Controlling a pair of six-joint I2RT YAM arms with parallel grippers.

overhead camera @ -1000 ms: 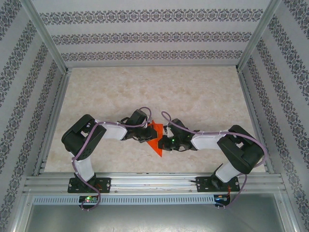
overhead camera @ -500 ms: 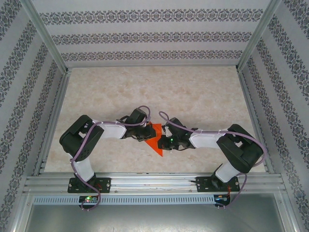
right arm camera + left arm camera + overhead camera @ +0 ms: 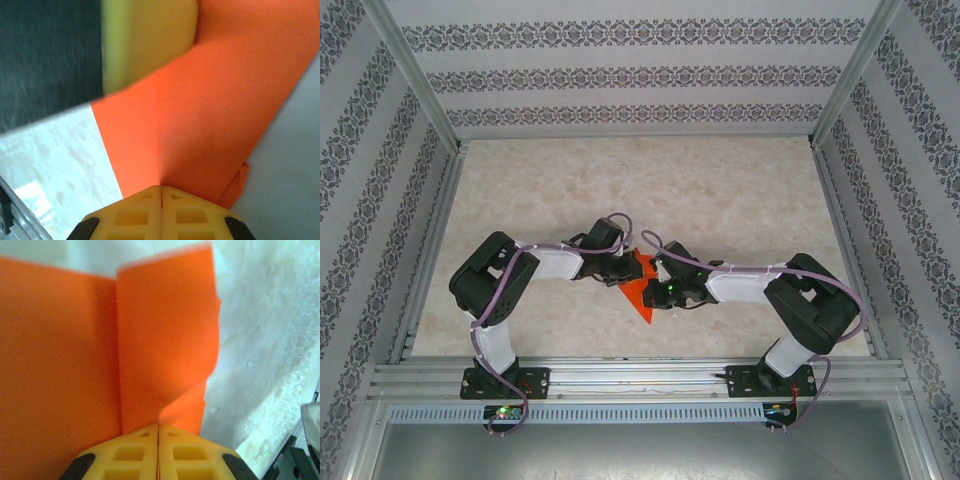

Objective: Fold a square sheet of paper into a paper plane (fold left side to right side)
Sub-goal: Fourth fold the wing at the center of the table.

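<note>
Orange-red, thin and creased: found the square sheet of paper (image 3: pixel 641 292) at the near middle of the table (image 3: pixel 720 190), between the left gripper (image 3: pixel 620 271) and the right gripper (image 3: pixel 658 284). Seen from above as a narrow pointed shape, tip toward the arm bases, wider end up between the two wrists. Noted both arms bent inward from their bases, wrists close together over the paper.

Checked the left wrist view. Found the left gripper (image 3: pixel 158 432) with yellow fingers (image 3: pixel 127 455) pressed together, no gap at the seam, and a fold line of the paper (image 3: pixel 165 340) running down to the left of that seam. Recorded as closed on the paper beside the crease. Noted one flap spread to the left of the crease, another to the right with its far edge curled, and pale marbled table beyond.

Checked the right wrist view. Found the right gripper (image 3: pixel 161 192) likewise closed tight, with a crease of the paper (image 3: pixel 220 100) entering between its fingers. Recorded as pinching the paper. Noted a blurred yellow finger (image 3: pixel 145 40) of the left gripper at the paper's far part; could not tell whether touching or just above.
</note>
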